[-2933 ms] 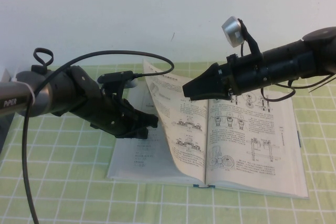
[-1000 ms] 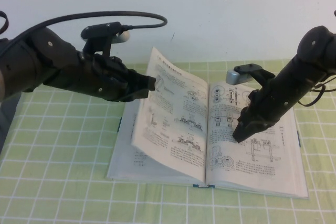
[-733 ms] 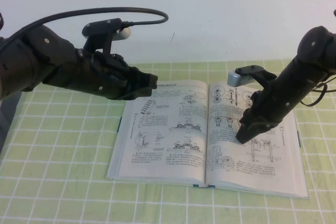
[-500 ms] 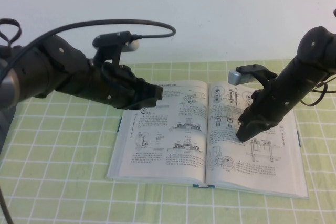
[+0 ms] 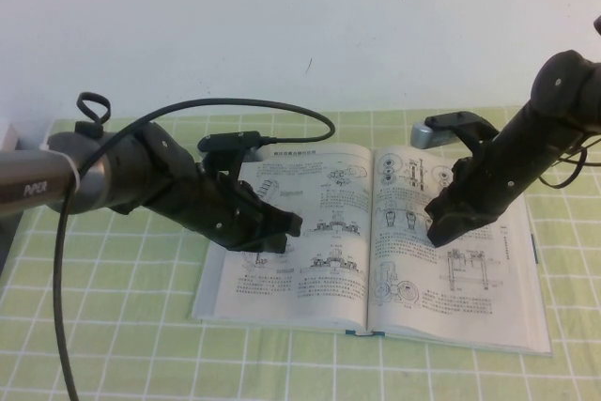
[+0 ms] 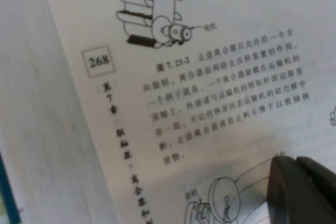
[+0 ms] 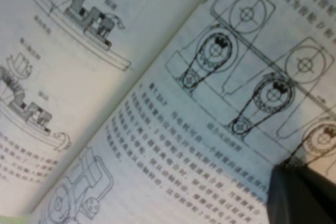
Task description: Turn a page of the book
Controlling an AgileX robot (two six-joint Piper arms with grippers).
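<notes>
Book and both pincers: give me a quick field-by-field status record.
book: lying open on the green checked cloth
page: lies flat on the left half, drawings face up, number 268 in the margin
left pincer: low over the page's middle, tip at the paper; contact cannot be told
left pincer grip: looks shut, nothing held
right pincer: tip down on the book's right half, near its middle
right pincer grip: looks shut, nothing held
task state: page appears turned
</notes>
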